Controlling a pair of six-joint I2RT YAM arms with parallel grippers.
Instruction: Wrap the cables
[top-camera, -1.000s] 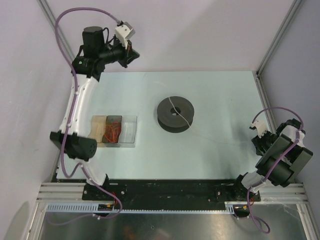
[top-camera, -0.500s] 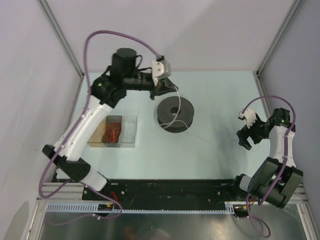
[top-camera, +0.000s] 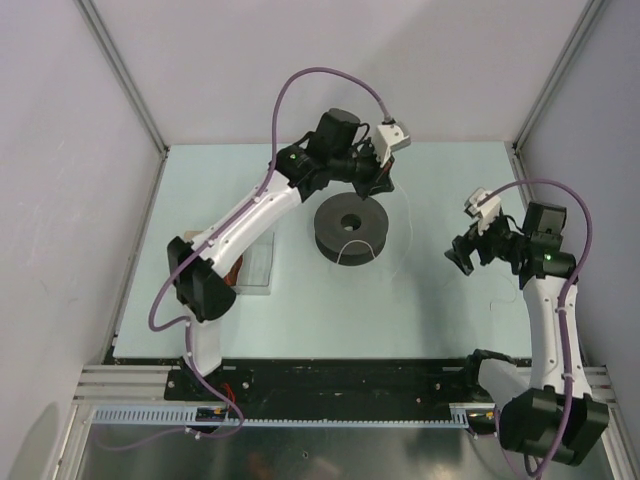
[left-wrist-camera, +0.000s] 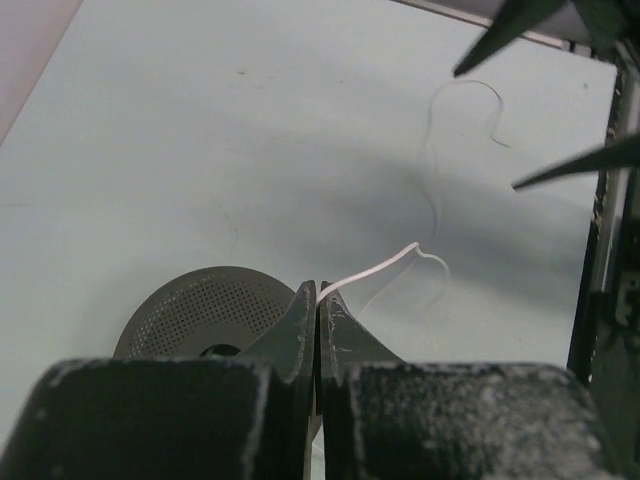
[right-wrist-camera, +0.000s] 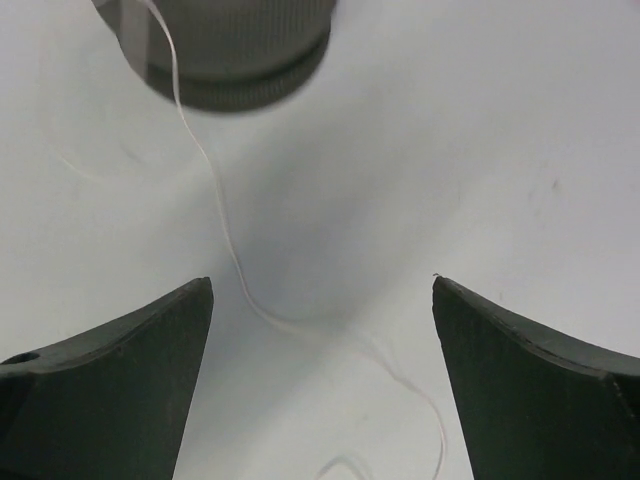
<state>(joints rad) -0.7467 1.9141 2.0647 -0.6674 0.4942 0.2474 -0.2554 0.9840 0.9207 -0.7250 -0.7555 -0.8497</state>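
Far left, the clear tray (top-camera: 260, 264) sits where it was, but your left arm's elbow now covers its left part, where a second ago the whole tray was in view. That arm has swept a long way: from the far-left corner, past the far-left rim of the spool half a second ago, and now it reaches over to the spool's far-right side. The left gripper (top-camera: 380, 183) hangs there just beyond the rim, fingers pressed together, and the left wrist view shows them pinching the white thread (left-wrist-camera: 375, 272), which curls out from between the tips and bends away over the table (top-camera: 440, 310).

In the centre, the black spool (top-camera: 350, 228) hasn't shifted. It lies flat, with a small loop of white thread showing at its near edge.

Moving right, more thread trails loosely across the table from the spool toward your right arm. That arm has unfolded from its tucked pose at the right edge and now stretches inward, pointing at the spool. The right gripper (top-camera: 458, 255) is well apart from the spool, fingers spread wide with nothing between them. In its own wrist view the thread runs down from the spool and passes between the two tips on the table below.
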